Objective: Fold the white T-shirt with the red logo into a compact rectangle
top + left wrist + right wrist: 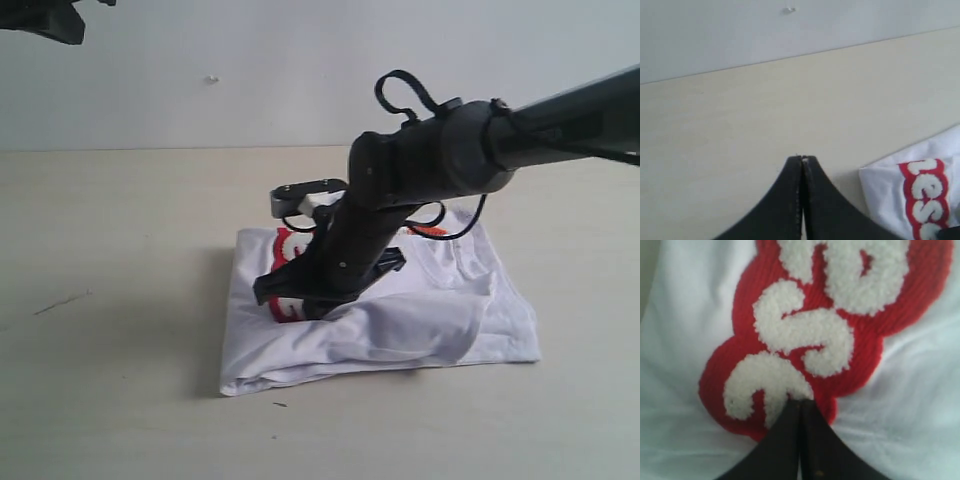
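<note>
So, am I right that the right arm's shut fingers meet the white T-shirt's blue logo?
Not quite: the logo is red, not blue, as the right wrist view shows; the right arm's fingers, shut, do meet it on the white T-shirt.

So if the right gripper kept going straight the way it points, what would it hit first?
The red logo on the white T-shirt; the shut right gripper aims at its end letter, perhaps touching it.
</note>
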`<state>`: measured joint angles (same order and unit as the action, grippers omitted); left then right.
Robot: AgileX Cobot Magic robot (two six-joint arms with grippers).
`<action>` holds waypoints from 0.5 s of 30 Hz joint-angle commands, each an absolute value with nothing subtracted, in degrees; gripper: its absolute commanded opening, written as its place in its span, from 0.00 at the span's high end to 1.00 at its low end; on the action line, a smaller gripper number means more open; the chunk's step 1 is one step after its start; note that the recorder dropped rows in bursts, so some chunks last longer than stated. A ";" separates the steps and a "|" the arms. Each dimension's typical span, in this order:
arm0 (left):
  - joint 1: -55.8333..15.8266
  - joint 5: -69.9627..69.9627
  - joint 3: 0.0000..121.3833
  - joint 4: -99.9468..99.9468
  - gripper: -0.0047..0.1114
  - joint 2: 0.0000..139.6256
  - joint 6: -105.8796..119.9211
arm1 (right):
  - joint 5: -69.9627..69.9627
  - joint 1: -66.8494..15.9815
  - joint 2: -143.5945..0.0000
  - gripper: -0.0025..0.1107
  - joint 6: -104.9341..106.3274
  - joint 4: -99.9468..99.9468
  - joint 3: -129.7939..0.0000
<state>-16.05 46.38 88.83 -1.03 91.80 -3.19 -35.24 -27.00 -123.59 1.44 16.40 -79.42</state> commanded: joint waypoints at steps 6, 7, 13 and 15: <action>-15.99 43.26 85.65 0.60 0.96 86.20 -3.25 | -40.56 -30.36 -122.02 0.98 -2.59 10.27 -85.44; -15.99 42.19 84.66 0.60 0.96 85.41 -3.25 | -41.22 -29.76 -120.28 0.98 -5.47 6.27 -85.31; -15.99 38.18 80.64 0.60 0.96 82.89 -3.25 | -42.62 -22.79 -109.81 0.85 -9.44 0.00 -80.14; -15.99 38.03 79.93 0.71 0.96 82.59 -3.25 | -43.37 -19.62 -107.57 0.78 -8.90 0.00 -78.15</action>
<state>-16.05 39.54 81.10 0.00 83.44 -3.19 -41.95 -23.57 -110.89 -9.22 1.05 -80.69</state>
